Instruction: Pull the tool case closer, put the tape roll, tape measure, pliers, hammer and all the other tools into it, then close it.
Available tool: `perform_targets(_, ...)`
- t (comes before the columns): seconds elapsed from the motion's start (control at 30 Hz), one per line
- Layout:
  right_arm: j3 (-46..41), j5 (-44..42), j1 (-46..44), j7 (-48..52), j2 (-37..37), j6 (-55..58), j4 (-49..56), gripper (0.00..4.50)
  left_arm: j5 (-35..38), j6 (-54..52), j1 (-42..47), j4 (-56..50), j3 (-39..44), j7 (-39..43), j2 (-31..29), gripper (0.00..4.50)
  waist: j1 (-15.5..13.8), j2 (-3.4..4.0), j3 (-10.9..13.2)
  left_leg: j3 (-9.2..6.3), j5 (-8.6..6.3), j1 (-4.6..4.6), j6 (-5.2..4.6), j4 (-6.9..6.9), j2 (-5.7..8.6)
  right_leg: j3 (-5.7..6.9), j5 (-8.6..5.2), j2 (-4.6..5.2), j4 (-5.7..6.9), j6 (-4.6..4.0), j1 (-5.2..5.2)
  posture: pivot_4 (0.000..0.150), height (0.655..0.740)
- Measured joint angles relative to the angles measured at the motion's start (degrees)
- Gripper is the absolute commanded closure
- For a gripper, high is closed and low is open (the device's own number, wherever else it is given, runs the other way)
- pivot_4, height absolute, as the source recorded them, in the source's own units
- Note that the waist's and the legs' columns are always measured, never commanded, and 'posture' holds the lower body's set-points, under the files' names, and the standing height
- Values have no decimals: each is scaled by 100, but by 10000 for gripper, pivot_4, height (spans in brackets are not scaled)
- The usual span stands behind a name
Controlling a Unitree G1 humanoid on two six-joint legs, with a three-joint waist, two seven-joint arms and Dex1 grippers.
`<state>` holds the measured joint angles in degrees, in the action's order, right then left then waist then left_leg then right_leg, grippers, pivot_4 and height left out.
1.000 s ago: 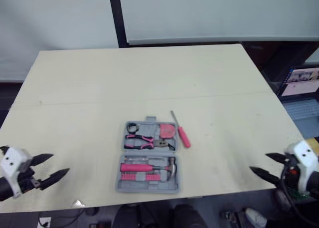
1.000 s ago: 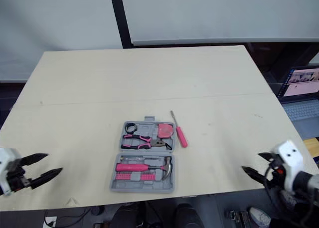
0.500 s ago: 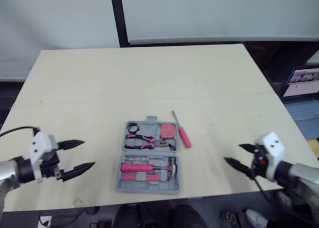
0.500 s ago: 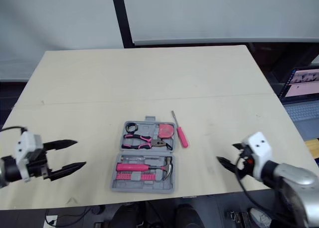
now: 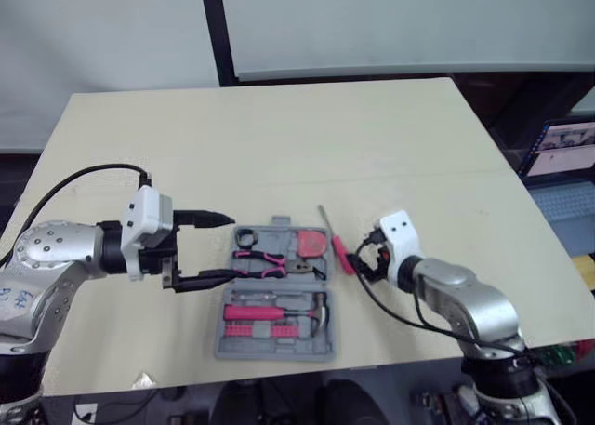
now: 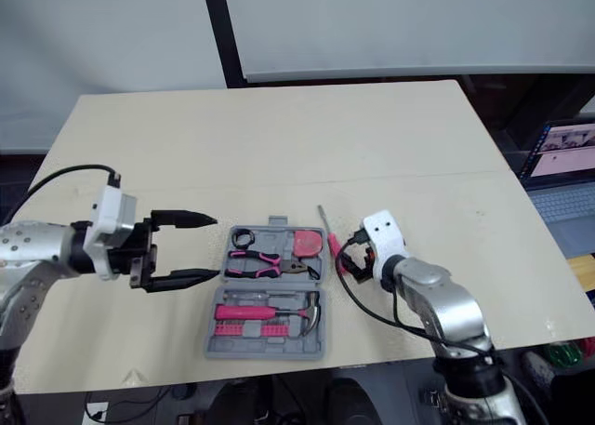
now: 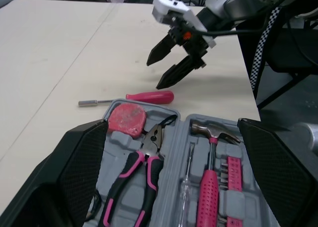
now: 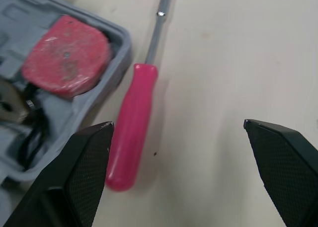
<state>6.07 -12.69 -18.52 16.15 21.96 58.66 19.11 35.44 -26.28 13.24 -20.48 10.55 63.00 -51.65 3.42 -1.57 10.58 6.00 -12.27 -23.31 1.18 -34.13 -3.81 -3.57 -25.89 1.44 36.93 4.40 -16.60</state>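
Observation:
The grey tool case (image 5: 321, 337) lies open near the table's front edge. In it are pink-handled pliers (image 5: 262, 260), a black tape roll (image 5: 246, 236), a pink tape measure (image 5: 313, 244), a hammer (image 5: 279, 311) and a row of bits. A pink screwdriver (image 5: 341, 251) rests on the table just right of the case. My left gripper (image 5: 223, 248) is open at the case's left side, level with the pliers. My right gripper (image 8: 177, 123) is open just over the screwdriver's handle (image 8: 128, 137), which lies beside one finger. The left wrist view catches the right gripper (image 7: 155, 74) above the screwdriver (image 7: 149, 96).
The pale table (image 5: 279, 137) stretches far behind the case. An open laptop (image 5: 561, 155) sits off the table's right edge. A dark post (image 5: 212, 30) stands behind the far edge. The case lies close to the front edge.
Both arms have swung in from the table's front corners: the left to the case's left side, the right to the screwdriver. The case and tools have not moved.

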Motion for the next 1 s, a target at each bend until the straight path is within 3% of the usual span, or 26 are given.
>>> perform_targets(1.0,489,510,-669,-117,-555,2,-1065,793,-217,200,64,17,-252,-92,132,0,11,0,0,0,5,1,0,-3,-1,1,0,0,10,0,-1,1500,7400)
